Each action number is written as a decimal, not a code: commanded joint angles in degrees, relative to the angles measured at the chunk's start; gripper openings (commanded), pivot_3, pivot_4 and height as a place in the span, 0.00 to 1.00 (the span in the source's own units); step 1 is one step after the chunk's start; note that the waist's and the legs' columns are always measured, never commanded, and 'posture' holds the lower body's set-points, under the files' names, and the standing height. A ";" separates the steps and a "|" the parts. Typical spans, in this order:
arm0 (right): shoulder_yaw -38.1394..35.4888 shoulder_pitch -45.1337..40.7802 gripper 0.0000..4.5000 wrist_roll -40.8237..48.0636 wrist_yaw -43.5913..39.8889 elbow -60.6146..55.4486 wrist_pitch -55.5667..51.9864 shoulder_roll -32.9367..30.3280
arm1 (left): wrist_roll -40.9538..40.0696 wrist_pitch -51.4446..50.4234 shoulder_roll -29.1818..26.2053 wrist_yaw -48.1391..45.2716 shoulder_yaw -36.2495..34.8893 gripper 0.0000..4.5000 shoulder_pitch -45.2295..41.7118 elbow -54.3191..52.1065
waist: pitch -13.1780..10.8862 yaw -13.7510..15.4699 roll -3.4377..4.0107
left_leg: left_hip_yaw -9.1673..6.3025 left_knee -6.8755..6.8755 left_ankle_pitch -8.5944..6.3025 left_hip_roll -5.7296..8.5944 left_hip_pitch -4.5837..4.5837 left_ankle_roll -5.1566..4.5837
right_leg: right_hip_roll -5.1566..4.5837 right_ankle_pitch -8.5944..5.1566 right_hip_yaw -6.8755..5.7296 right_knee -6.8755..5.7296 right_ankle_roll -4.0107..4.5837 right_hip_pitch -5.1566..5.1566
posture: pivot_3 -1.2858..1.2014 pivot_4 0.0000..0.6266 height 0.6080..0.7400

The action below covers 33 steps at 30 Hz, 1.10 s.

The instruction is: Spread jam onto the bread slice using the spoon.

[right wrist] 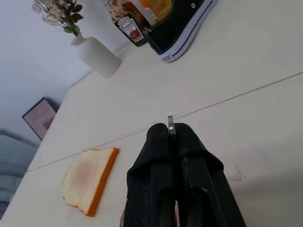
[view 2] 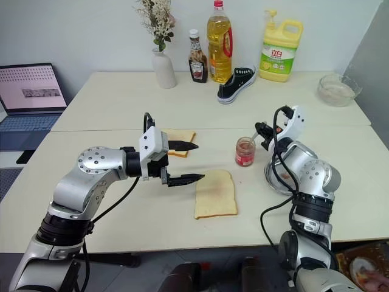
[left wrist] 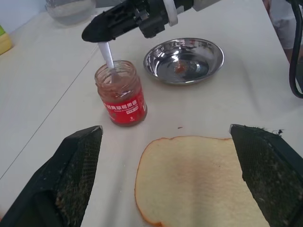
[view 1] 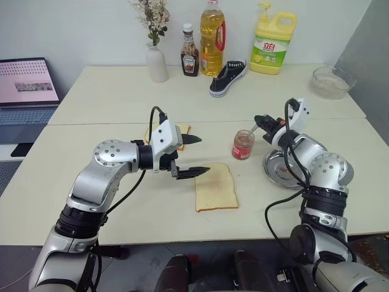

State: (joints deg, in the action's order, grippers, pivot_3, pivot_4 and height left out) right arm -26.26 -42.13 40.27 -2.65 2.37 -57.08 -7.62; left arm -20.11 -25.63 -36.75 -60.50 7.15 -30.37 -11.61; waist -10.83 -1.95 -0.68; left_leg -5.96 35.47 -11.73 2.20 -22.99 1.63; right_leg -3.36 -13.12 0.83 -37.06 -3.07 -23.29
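Note:
The pale bread slice (view 1: 216, 187) lies flat near the table's front edge. Just left of it, above the table, my left gripper (view 1: 203, 154) hangs open and empty, pointing right over the slice's far left corner. The small jar of red jam (view 1: 242, 145) stands behind the slice to the right. The silver spoon (left wrist: 109, 54) dips its bowl into the jar, handle slanting up. My right gripper (view 1: 258, 120) is shut on that handle just above the jar. In the right wrist view the handle's end (right wrist: 170, 125) pokes out between the closed fingers (right wrist: 158, 161).
A steel dish (view 1: 282, 167) with a jam smear sits right of the jar. A toasted slice (view 1: 182, 129) lies behind the left gripper. At the back stand a vase (view 1: 157, 61), ketchup bottle (view 1: 189, 59), oil bottle (view 1: 212, 39), detergent jug (view 1: 273, 45), shoe (view 1: 228, 78) and glass bowl (view 1: 331, 82).

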 commanded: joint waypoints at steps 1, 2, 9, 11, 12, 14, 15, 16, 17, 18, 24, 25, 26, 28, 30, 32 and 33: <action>-2.48 -2.13 0.00 4.26 2.20 -2.62 -1.05 0.52 | -0.22 1.12 -0.10 -0.02 -0.70 1.00 -1.00 -0.79 | 0.00 0.01 0.00 | -0.01 0.00 0.00 0.00 0.00 0.00 | 0.00 0.00 0.00 0.00 0.00 0.00 | 0.52 0.24 1.00; -3.32 -2.59 0.00 5.37 3.13 -2.66 -1.40 0.69 | -0.18 1.11 -0.12 -0.01 -0.70 1.00 -1.02 -0.74 | 0.00 0.02 0.00 | 0.00 0.00 0.00 0.00 0.00 0.00 | 0.00 0.00 0.00 0.00 0.01 0.00 | 0.52 0.24 1.00; -6.32 -2.93 0.00 9.59 6.55 -2.20 -2.47 0.39 | -0.14 1.03 -0.32 -0.24 -0.67 1.00 -1.03 -0.65 | 0.00 0.00 0.01 | 0.00 -0.02 0.00 0.00 0.00 0.00 | 0.00 0.01 0.00 0.00 0.01 -0.01 | 0.52 0.24 1.00; -7.03 -2.64 0.00 10.97 7.17 -2.08 -2.57 0.25 | -0.12 1.07 -0.40 -0.37 -0.71 1.00 -1.10 -0.51 | 0.00 0.01 0.01 | 0.00 -0.02 0.00 0.00 -0.01 0.00 | 0.00 0.01 0.00 0.00 0.01 -0.01 | 0.52 0.24 1.00; -7.40 -2.48 0.00 11.53 7.50 -1.97 -2.52 0.16 | -0.11 1.10 -0.46 -0.46 -0.73 1.00 -1.14 -0.42 | 0.00 0.00 0.01 | 0.01 -0.02 0.00 0.00 -0.01 0.00 | 0.00 0.01 0.01 0.00 0.01 -0.01 | 0.52 0.24 1.00; -7.67 -2.20 0.00 12.23 7.83 -1.82 -2.37 -0.20 | -0.09 1.16 -0.54 -0.62 -0.76 1.00 -1.26 -0.26 | 0.00 -0.01 0.01 | 0.01 -0.02 0.00 -0.01 -0.01 0.00 | 0.00 0.00 0.00 0.00 0.01 -0.01 | 0.52 0.24 1.00; -7.74 -2.07 0.00 12.53 8.04 -1.78 -2.23 -0.36 | -0.09 1.17 -0.59 -0.71 -0.77 1.00 -1.31 -0.19 | -0.01 -0.01 0.01 | 0.01 -0.03 0.00 -0.01 -0.01 0.00 | 0.00 0.00 0.00 0.00 0.01 -0.01 | 0.52 0.24 1.00; -7.58 -1.92 0.00 12.54 8.04 -1.77 -1.98 -0.67 | -0.07 1.18 -0.62 -0.79 -0.77 1.00 -1.42 -0.10 | 0.00 -0.01 0.01 | 0.01 -0.03 0.00 -0.01 -0.01 0.00 | 0.00 -0.01 0.00 0.00 0.00 -0.01 | 0.52 0.24 1.00; -7.57 -1.80 0.00 12.67 8.07 -1.73 -1.84 -0.91 | -0.04 1.22 -0.64 -0.87 -0.75 1.00 -1.52 0.02 | 0.00 -0.01 0.01 | 0.01 -0.03 0.00 -0.01 -0.01 0.00 | 0.00 -0.01 0.00 0.00 0.00 -0.01 | 0.52 0.24 1.00; -7.54 -1.72 0.00 12.73 8.11 -1.71 -1.71 -1.06 | -0.02 1.28 -0.68 -0.94 -0.74 1.00 -1.59 0.13 | -0.01 -0.01 0.01 | 0.01 -0.03 0.00 0.00 -0.01 0.00 | 0.00 -0.01 0.00 0.01 -0.01 -0.01 | 0.52 0.24 1.00; -8.15 -1.19 0.00 13.36 8.53 -1.62 -0.95 -2.09 | 0.01 1.34 -0.82 -1.39 -0.74 1.00 -1.84 0.37 | -0.01 -0.01 0.01 | 0.02 -0.03 0.00 -0.01 -0.01 -0.01 | 0.00 -0.03 0.00 0.02 -0.03 -0.01 | 0.52 0.24 1.00; -8.44 -1.15 0.00 13.66 8.68 -1.59 -0.88 -2.28 | 0.05 1.34 -0.84 -1.47 -0.75 1.00 -1.87 0.39 | -0.01 -0.01 0.01 | 0.02 -0.04 0.00 -0.01 -0.01 0.00 | 0.00 -0.03 0.01 0.02 -0.03 -0.01 | 0.52 0.24 1.00; -8.86 -1.15 0.00 14.03 8.89 -1.42 -0.74 -2.46 | 0.08 1.32 -0.86 -1.57 -0.77 1.00 -1.93 0.43 | -0.01 -0.01 0.01 | 0.03 -0.04 0.00 -0.01 -0.01 0.00 | 0.00 -0.03 0.01 0.02 -0.03 -0.01 | 0.52 0.24 1.00; -9.73 -1.28 0.00 14.92 9.30 -1.02 -0.40 -2.68 | 0.12 1.31 -0.92 -1.75 -0.80 1.00 -2.07 0.53 | -0.01 0.00 0.01 | 0.02 -0.04 0.00 -0.01 -0.01 0.00 | 0.00 -0.03 0.01 0.02 -0.03 -0.01 | 0.52 0.24 1.00; -10.53 -1.50 0.00 16.00 9.86 -0.76 -0.10 -2.58 | 0.14 1.32 -0.99 -1.90 -0.79 1.00 -2.22 0.60 | -0.01 0.01 0.01 | 0.02 -0.04 0.00 -0.01 -0.02 -0.01 | 0.00 -0.03 0.01 0.02 -0.04 -0.01 | 0.52 0.24 1.00; -11.11 -1.62 0.00 17.06 10.48 -0.57 0.18 -2.44 | 0.19 1.42 -1.05 -2.04 -0.79 1.00 -2.30 0.71 | -0.01 0.01 0.01 | 0.02 -0.04 0.00 -0.01 -0.02 -0.01 | 0.00 -0.03 0.00 0.03 -0.04 -0.01 | 0.52 0.24 1.00; -11.41 -1.66 0.00 17.69 10.96 -0.45 0.34 -2.27 | 0.18 1.42 -1.09 -2.13 -0.79 1.00 -2.38 0.79 | -0.01 0.00 0.01 | 0.02 -0.04 0.00 -0.01 -0.02 -0.01 | 0.00 -0.03 0.01 0.03 -0.04 -0.01 | 0.52 0.24 1.00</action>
State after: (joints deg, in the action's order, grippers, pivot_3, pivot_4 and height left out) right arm -36.88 -43.12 55.53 7.93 2.75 -57.90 -9.59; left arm -19.92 -25.51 -37.03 -62.18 7.15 -31.58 -10.34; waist -10.84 -1.95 -0.67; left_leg -5.94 35.42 -11.73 2.19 -23.00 1.62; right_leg -3.36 -13.15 0.84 -37.03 -3.11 -23.30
